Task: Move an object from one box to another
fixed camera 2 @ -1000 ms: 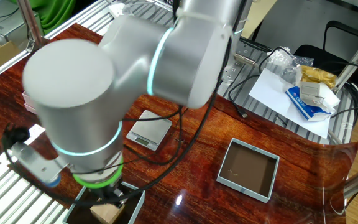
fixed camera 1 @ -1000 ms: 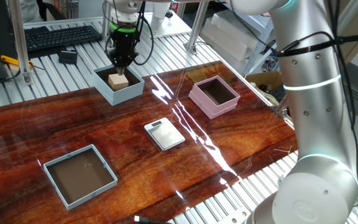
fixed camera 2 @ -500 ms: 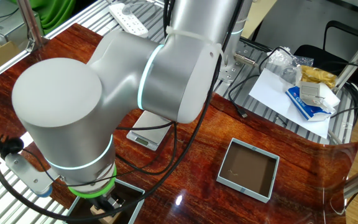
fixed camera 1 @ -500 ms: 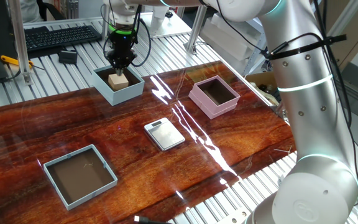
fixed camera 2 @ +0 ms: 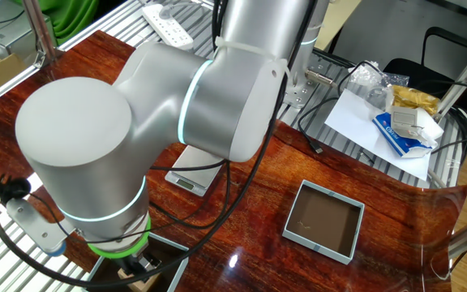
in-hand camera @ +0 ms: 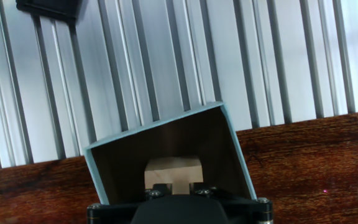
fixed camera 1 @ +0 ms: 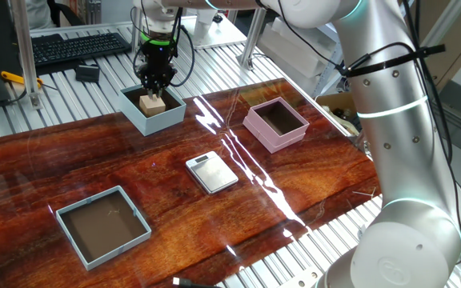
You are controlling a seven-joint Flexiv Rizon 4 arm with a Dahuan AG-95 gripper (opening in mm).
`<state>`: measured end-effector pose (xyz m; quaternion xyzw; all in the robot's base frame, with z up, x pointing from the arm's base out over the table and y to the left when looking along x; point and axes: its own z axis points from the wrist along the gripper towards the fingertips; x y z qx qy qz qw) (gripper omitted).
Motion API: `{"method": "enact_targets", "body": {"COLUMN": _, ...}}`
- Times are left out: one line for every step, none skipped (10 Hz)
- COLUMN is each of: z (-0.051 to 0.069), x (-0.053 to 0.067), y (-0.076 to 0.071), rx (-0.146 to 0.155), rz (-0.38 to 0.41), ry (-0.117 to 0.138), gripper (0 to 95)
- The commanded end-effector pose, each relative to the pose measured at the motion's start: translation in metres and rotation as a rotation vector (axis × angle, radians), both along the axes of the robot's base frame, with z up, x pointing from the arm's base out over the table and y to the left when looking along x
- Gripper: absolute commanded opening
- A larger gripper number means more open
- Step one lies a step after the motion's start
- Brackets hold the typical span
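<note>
Boxes on the worktop (fixed camera 1: 310, 188) number three, all square with dark brown insides. At the left, near the front edge, lies the wide, shallow blue-grey tray (fixed camera 1: 102, 225), with nothing in it. Farther back stands the pale blue box (fixed camera 1: 153, 110) with taller walls. It holds the one small wooden cube (fixed camera 1: 152, 102), tan and plain, which sits on the box floor. The end effector (fixed camera 1: 154, 86) hangs just over the cube, with its dark fingers down inside the box opening. In the hand view the cube (in-hand camera: 173, 172) lies directly before the fingers, but I cannot tell if they are closed on it or only near it. To the right of the middle lies one flat silver scale (fixed camera 1: 211, 172), square and thin. At the right stands the pink box (fixed camera 1: 275, 125), which has nothing inside. The worktop is glossy reddish wood with strong grain, and ribbed metal slats (fixed camera 1: 78, 92) run behind it.
</note>
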<state>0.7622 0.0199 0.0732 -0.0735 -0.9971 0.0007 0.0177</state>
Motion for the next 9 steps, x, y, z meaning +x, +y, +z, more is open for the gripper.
{"method": "enact_targets", "body": {"z": -0.0001, "x": -0.0001, "y": -0.0002, "rx": 0.002, "rz": -0.004, "ry": 0.001, "gripper": 38.0}}
{"method": "enact_targets", "body": {"z": -0.0003, "x": 0.0000, "y": -0.0001, "rx": 0.003, "rz": -0.011, "ry": 0.001, "gripper": 38.0}}
{"method": "enact_targets", "body": {"z": -0.0004, "x": 0.0000, "y": -0.0001, "rx": 0.003, "rz": -0.014, "ry": 0.001, "gripper": 38.0}}
{"method": "enact_targets", "body": {"z": -0.0008, "x": 0.0001, "y": -0.0001, "rx": 0.003, "rz": -0.016, "ry": 0.001, "gripper": 38.0}}
{"method": "enact_targets", "body": {"z": -0.0017, "x": 0.0003, "y": 0.0001, "rx": 0.004, "rz": -0.019, "ry": 0.001, "gripper": 57.0}}
{"method": "enact_targets", "body": {"z": -0.0020, "x": 0.0003, "y": 0.0002, "rx": 0.005, "rz": -0.022, "ry": 0.001, "gripper": 57.0}}
{"method": "enact_targets", "body": {"z": -0.0026, "x": 0.0004, "y": 0.0002, "rx": 0.013, "rz": -0.030, "ry": 0.002, "gripper": 57.0}}
{"method": "enact_targets", "body": {"z": -0.0035, "x": 0.0006, "y": 0.0004, "rx": 0.013, "rz": -0.034, "ry": 0.002, "gripper": 57.0}}
{"method": "enact_targets", "body": {"z": -0.0048, "x": 0.0008, "y": 0.0006, "rx": 0.013, "rz": -0.036, "ry": 0.003, "gripper": 57.0}}
